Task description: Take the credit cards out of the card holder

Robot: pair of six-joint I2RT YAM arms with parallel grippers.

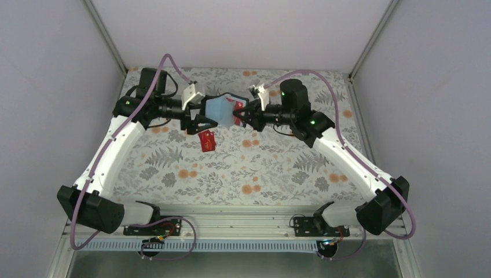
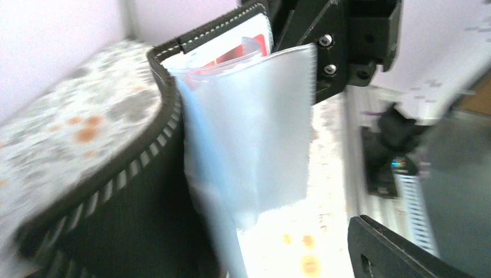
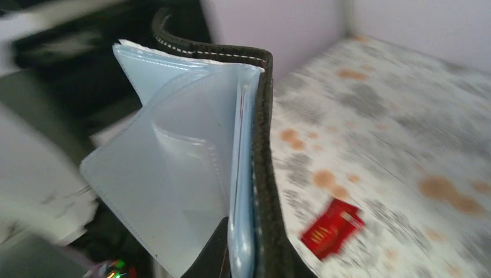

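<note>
- card holder point(image 1: 223, 110) is held open in the air over the counter point(image 1: 278, 168), between both arms
- right gripper point(image 1: 242, 114): jaws are clamped on the card holder's edge
- left gripper point(image 1: 197, 123): jaws are spread, nothing is gripped
- two credit cards are already out, lying on the counter below
- another red card point(image 2: 246, 47) is seen in a sleeve; task is judged partly done

Looking like robotics lab test cell. Plain white panels point(image 1: 35, 87) enclosing table, aluminium posts point(image 1: 107, 35) framing corners. Floral-patterned cloth point(image 1: 231, 168) covering tabletop. Two robot arms point(image 1: 118, 147) sitting bolted to aluminium rail point(image 1: 231, 219), purple cables point(image 1: 324, 86) trailing.
</note>
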